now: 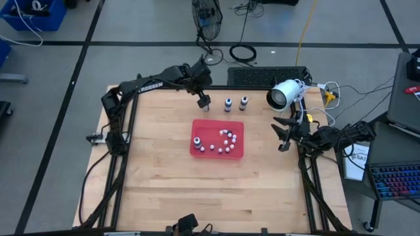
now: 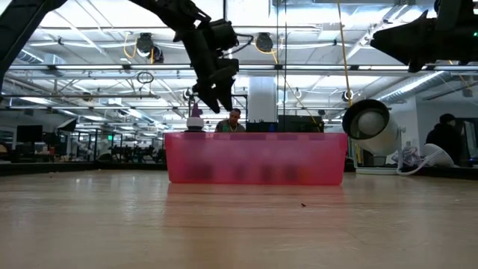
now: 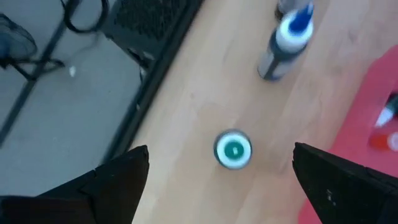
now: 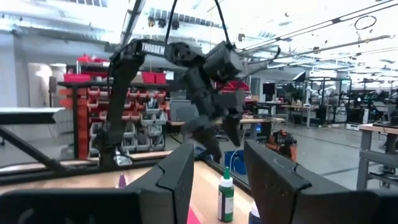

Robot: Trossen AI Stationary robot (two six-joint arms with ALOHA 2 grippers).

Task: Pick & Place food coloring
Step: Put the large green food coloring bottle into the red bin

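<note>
Left gripper (image 3: 221, 180) is hovering, fingers apart, directly above the upright green-topped bottle (image 3: 233, 150); right gripper (image 1: 283, 136) is idling, also apart.

Left pincer (image 2: 213, 96) beyond red tray (image 2: 255, 158)
</note>
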